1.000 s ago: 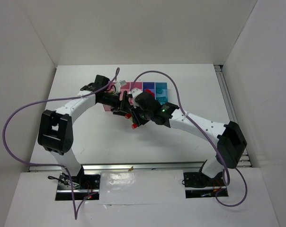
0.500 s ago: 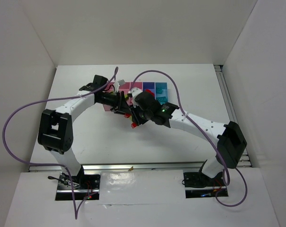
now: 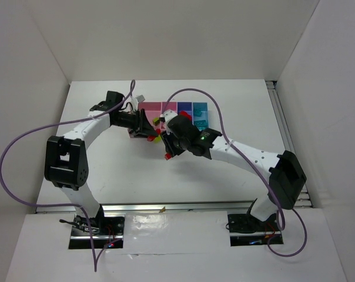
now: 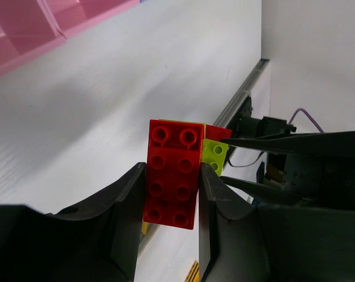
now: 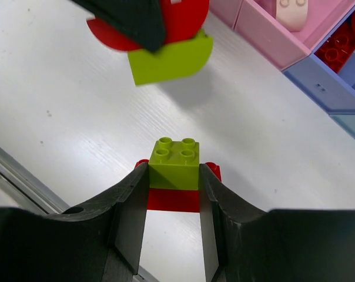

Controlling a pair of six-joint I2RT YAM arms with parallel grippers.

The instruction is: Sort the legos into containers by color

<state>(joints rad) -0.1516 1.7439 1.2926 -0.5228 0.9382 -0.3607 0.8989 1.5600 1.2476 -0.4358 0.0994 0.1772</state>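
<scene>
Tools both clamped, we note: left tool (image 4: 173, 188) on red brick (image 4: 174, 147), right tool (image 5: 174, 182) on yellow-green brick (image 5: 175, 157), seemingly stacked on red piece (image 5: 173, 200).

Left claw (image 4: 173, 179) leftward (now tight)

Bright, even white light fills every view. Ahead of the right fingers (image 5: 127, 217) the table (image 5: 60, 88) is nearly washed out, with a soft grey shadow beneath the raised yellow-green piece (image 5: 171, 59). The yellow-green brick (image 5: 174, 161) between them is crisp, as is the red brick (image 4: 173, 176) between the left fingers (image 4: 124, 217). The black fingers themselves are dim and featureless.
</scene>
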